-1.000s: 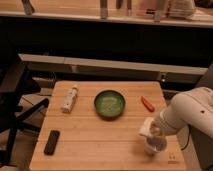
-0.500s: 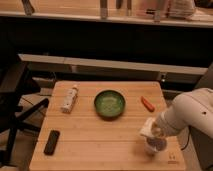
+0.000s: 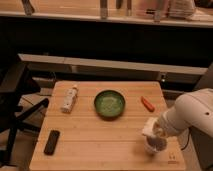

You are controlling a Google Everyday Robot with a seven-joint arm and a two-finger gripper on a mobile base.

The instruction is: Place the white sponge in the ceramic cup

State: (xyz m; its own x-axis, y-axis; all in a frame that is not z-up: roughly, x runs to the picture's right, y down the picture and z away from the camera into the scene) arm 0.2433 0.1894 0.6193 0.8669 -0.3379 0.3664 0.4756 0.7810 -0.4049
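Note:
The white sponge is a small off-white block held at the tip of my gripper, at the table's front right. The gripper is shut on it, and the white arm comes in from the right. The ceramic cup is small, pale and round, and stands on the wooden table right below the sponge and gripper. The gripper hides part of the cup's rim. I cannot tell whether the sponge touches the cup.
A wide green bowl sits at the table's middle. A whitish bottle lies at the left, a black remote at the front left, and a small orange-red object at the right. A black chair stands left of the table.

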